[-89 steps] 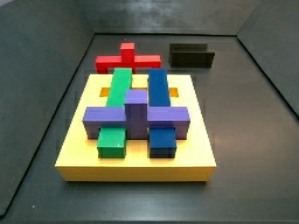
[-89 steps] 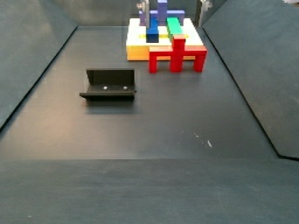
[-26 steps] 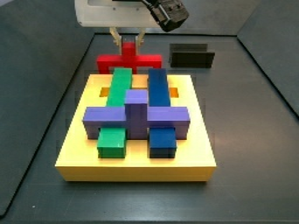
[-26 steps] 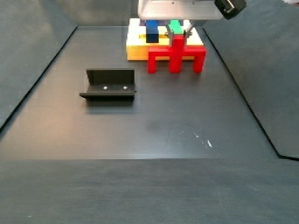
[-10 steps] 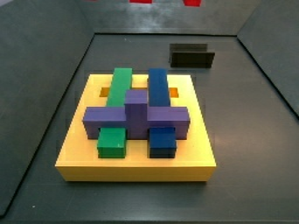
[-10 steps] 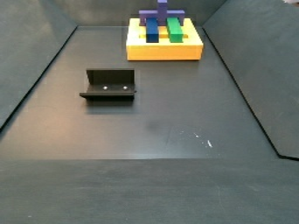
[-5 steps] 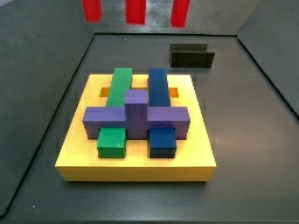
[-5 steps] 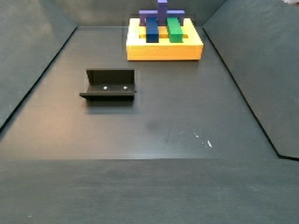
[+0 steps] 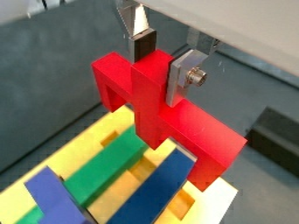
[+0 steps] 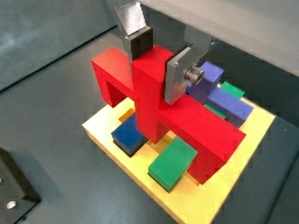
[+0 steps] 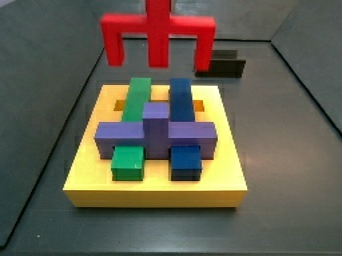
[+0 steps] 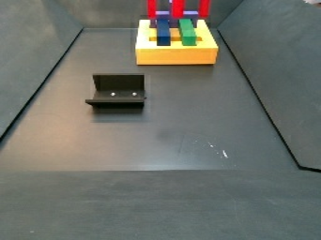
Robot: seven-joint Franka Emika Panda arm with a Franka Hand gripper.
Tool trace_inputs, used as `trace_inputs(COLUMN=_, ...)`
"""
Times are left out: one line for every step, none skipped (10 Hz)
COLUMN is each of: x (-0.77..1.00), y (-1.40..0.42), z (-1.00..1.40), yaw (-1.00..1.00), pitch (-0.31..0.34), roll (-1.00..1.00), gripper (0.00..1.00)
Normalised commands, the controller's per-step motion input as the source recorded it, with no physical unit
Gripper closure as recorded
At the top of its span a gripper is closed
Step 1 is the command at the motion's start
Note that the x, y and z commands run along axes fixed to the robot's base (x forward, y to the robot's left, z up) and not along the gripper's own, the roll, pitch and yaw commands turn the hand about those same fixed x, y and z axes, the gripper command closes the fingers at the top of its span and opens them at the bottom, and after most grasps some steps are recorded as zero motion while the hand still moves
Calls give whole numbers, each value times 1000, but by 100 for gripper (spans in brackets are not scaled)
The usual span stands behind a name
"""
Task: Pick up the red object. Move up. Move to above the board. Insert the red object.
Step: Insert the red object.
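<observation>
Above the yellow board (image 11: pixel 87 175), the gripper (image 9: pixel 160 58) is clamped on the red object (image 9: pixel 163 118), fingers (image 9: pixel 184 77) pressing its middle bar in both wrist views. Red object (image 11: pixel 158 36) hangs in the air over the board's far end, prongs down, clear of the green bar (image 11: pixel 135 100) and blue bar (image 11: pixel 181 102). Half a second ago it sat higher, mostly out of frame. Fixture (image 12: pixel 116 92) unchanged.

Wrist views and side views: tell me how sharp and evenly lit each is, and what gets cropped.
Both wrist views: sharp and evenly lit; the gripper is shut on the red piece above the board. A side view: soft, the piece cropped at the top, gripper out of frame. A side view: dim floor, the fixture clear, the piece cropped.
</observation>
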Motion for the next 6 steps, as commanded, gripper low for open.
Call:
trace_inputs(x=91, y=-46, z=-709, yaw=0, pitch=-266, roll=0, gripper=100)
trace_inputs(x=0, y=-74, z=-251, yaw=54, pitch=-236, roll=0, gripper=100)
trace_inputs(x=0, y=-14, z=0, yaw=0, pitch=0, roll=9, gripper=100)
trace_inputs(x=0, y=-49, z=-29, yaw=14, pitch=0, roll=57, gripper=100)
trace_inputs(x=103, y=-86, z=-51, yaw=0, pitch=3, roll=79, gripper=100)
trace_inputs(x=54, y=-86, z=-134, yaw=0, pitch=0, roll=100, gripper=100)
